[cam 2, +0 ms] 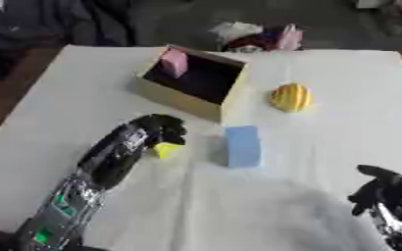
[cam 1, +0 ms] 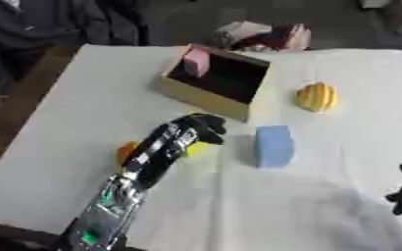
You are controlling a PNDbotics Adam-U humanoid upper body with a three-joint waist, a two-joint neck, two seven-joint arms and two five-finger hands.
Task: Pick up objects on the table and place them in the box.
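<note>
My left hand (cam 1: 196, 128) reaches in from the lower left, its fingers curled over a small yellow object (cam 2: 165, 148) just in front of the box. Whether it grips the object I cannot tell. An orange object (cam 1: 128, 151) peeks out from behind my left forearm. The cardboard box (cam 1: 206, 97) stands open at the table's middle back with a pink block (cam 1: 196, 62) leaning inside at its far left. A blue block (cam 1: 274, 146) lies to the right of the hand. A yellow-orange ribbed fruit (cam 1: 316, 96) sits right of the box. My right hand (cam 2: 386, 196) rests at the lower right.
The white table (cam 1: 93, 103) has bare room on the left and along the front. Beyond its far edge lies a pile of pink, white and dark things (cam 1: 264, 35). Dark clothing (cam 1: 41, 22) shows at the upper left.
</note>
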